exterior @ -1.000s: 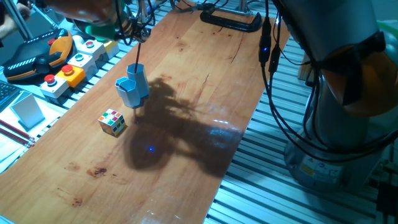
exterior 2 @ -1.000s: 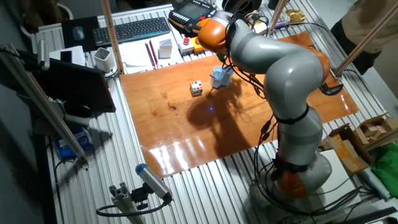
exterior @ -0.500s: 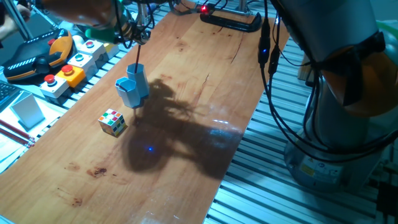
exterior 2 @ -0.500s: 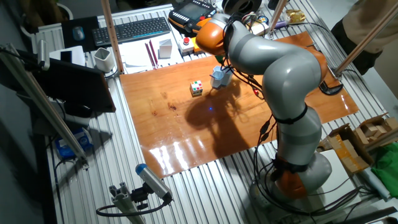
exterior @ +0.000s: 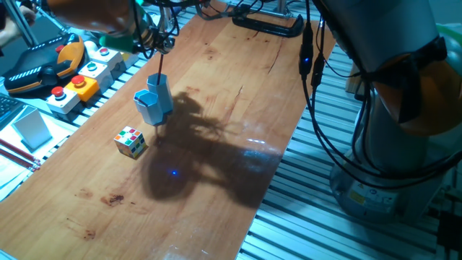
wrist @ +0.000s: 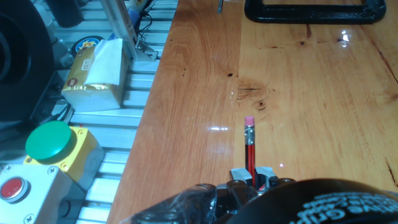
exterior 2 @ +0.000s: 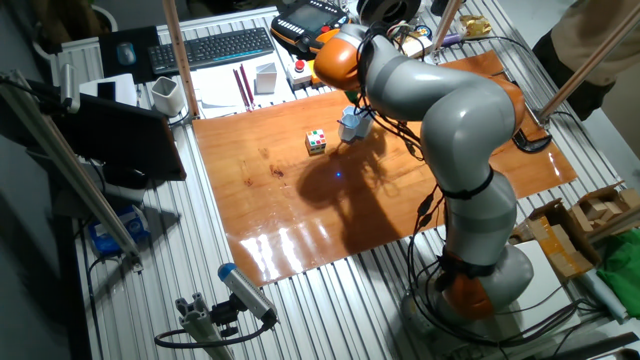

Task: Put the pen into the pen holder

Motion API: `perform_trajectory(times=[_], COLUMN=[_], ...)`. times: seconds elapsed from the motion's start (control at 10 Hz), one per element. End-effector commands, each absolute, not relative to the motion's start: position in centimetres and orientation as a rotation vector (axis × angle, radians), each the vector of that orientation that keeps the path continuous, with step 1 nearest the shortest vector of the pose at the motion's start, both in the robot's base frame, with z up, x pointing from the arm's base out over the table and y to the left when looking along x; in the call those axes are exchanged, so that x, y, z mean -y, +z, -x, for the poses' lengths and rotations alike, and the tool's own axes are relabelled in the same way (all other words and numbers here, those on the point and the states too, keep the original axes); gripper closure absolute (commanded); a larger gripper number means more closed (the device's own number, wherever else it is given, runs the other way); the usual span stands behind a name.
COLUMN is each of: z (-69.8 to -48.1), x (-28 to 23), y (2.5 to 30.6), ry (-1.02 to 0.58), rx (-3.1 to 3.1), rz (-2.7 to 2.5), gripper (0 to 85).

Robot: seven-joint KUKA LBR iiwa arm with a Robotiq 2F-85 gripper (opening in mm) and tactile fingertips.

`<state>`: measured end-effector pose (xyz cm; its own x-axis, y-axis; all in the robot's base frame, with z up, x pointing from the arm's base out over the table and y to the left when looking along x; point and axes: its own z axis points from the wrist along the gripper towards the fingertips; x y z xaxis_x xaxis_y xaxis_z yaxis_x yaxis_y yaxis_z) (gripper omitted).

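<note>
The pen (exterior: 159, 63) is a thin red stick held upright, its lower end at the mouth of the pen holder (exterior: 162, 92), the taller rear blue hexagonal cup. The shorter matching cup (exterior: 148, 108) stands touching it in front. My gripper (exterior: 161, 43) is shut on the pen's upper part, directly above the holder. In the hand view the pen (wrist: 250, 151) sticks out between the fingertips (wrist: 239, 175), its pale end pointing away. In the other fixed view the two cups (exterior 2: 350, 123) sit under the hand, and I cannot make out the pen.
A Rubik's cube (exterior: 130, 141) lies on the wooden table (exterior: 216, 180) in front of the cups, also in the other fixed view (exterior 2: 316, 141). Button boxes (exterior: 78, 85) line the table's left edge. A black clamp (exterior: 267, 25) sits at the far end.
The hand has shifted only slightly. The pen stays gripped and upright over the taller cup.
</note>
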<state>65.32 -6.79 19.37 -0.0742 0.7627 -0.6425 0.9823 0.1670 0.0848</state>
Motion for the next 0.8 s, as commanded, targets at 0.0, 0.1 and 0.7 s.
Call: perform_trajectory(times=[0.0,0.1,0.7], z=[-65.31,-65.32,-65.28], x=[6.76,6.72,6.71], y=[19.37,19.39,19.86], ry=[-0.509,-0.509,-0.52], rx=[-1.89,-1.885,-1.889], rz=[-1.646,-1.646,-1.628], gripper=[78.3,67.7,72.7])
